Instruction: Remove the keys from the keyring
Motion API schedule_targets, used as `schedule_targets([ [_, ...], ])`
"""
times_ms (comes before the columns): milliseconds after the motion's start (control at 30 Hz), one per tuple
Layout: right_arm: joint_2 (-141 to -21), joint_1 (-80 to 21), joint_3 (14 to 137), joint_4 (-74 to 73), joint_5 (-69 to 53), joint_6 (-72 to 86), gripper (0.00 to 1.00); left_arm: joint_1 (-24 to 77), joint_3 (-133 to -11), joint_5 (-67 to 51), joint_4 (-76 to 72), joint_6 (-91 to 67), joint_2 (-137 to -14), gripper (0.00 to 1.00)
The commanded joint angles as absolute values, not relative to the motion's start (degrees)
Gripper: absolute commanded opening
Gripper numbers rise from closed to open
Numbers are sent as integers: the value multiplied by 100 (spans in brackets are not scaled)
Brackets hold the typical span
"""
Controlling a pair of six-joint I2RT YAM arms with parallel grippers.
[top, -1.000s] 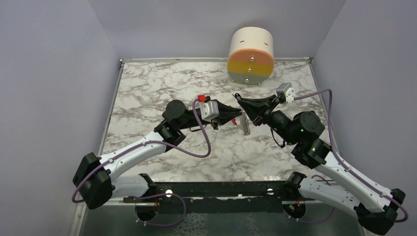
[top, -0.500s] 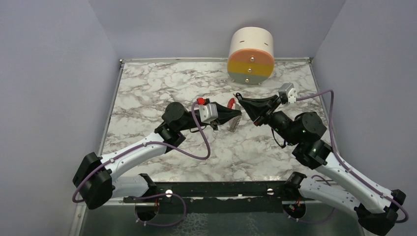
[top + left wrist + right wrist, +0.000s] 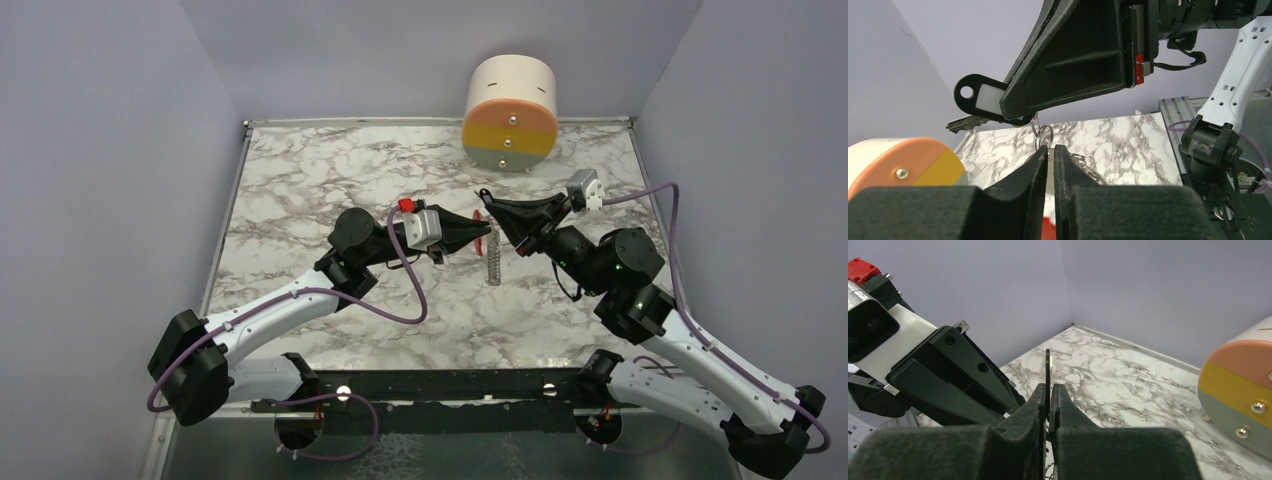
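1. While both arms meet over the middle of the table [image 3: 300,180], the bunch hangs in the air at the centre of the top view. No piece shows apart from it.
2. Right claw [image 3: 1049,389] is clamped tight on the tag [image 3: 979,97], upper left in the left wrist view. A key [image 3: 962,123] blade pokes out just under the tag.
3. Left claw [image 3: 1050,150] has its jaws almost together with a thin slit between. Its tips are at the lower edge of the ring [image 3: 1045,136]; I cannot tell whether they pinch it.
4. Chain [image 3: 492,262] dangles below both claws and looks attached.
5. Red piece [image 3: 478,215] sits between the claw tips, apparently also on the bunch.
6. Ring: it hangs just right of the tag, with its loops looking closed. By my reading nothing is off yet, so all the separating is left.
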State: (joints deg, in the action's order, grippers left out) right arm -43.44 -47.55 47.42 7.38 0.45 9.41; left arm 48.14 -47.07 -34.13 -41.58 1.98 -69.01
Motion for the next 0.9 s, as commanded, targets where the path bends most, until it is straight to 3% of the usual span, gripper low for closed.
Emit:
schedule_targets([
  [0, -4263, -4755, 4717, 1020, -70, 966, 1, 4852, -4702, -3182, -4443, 44, -6865, 14],
  [200, -4285, -4755, 4666, 1125, -91, 992, 1, 4851, -4654, -2950, -4592, -89, -6883, 17],
  [667, -4304, -4752, 4690, 1194, -206, 1055, 1, 4858, -4446, -2450, -4837, -40, -6925, 6],
  [867, -4330, -4755, 4684, 1214, -154, 1009, 1, 4860, -4398, -2403, -4881, -211, -6892, 20],
])
